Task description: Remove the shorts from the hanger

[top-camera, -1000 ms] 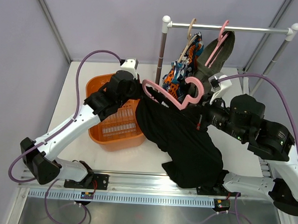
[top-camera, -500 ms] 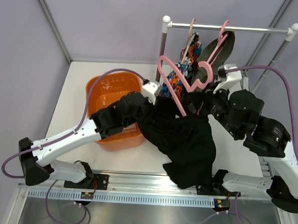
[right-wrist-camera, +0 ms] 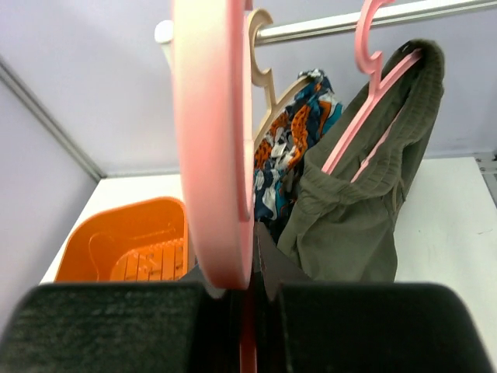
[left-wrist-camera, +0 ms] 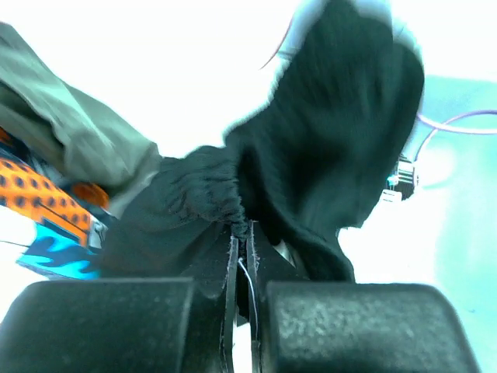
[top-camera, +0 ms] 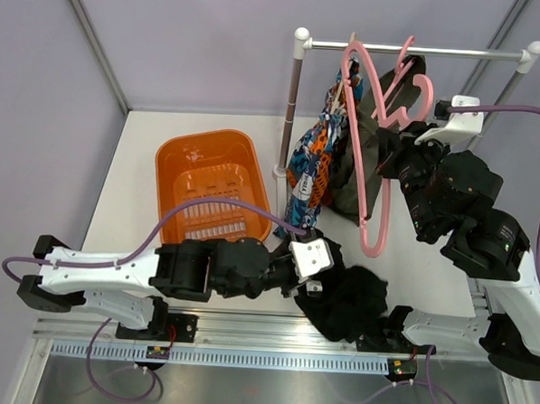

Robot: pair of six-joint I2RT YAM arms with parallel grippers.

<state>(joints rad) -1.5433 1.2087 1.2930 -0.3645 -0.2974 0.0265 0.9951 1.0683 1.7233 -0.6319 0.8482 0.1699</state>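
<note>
My left gripper (top-camera: 317,275) is shut on the waistband of the black shorts (top-camera: 351,301), which hang from it in the air. The left wrist view shows the black cloth (left-wrist-camera: 311,155) pinched between my jaws (left-wrist-camera: 241,233). My right gripper (top-camera: 388,145) is shut on a bare pink hanger (top-camera: 369,171) and holds it up near the rail (top-camera: 414,49). The hanger (right-wrist-camera: 210,140) stands in my jaws (right-wrist-camera: 252,241) in the right wrist view. The olive shorts (right-wrist-camera: 357,210) hang on a second pink hanger (right-wrist-camera: 373,101). The patterned shorts (top-camera: 310,163) hang on a wooden hanger (right-wrist-camera: 264,39).
An orange basket (top-camera: 213,158) stands at the left of the table and also shows in the right wrist view (right-wrist-camera: 124,241). The rack's left post (top-camera: 291,104) stands between the basket and the hanging shorts. Grey walls close the back and left.
My left gripper has pulled the black shorts off the pink hanger and toward the front edge. My right gripper has lifted the hanger, now bare, up toward the rail.
</note>
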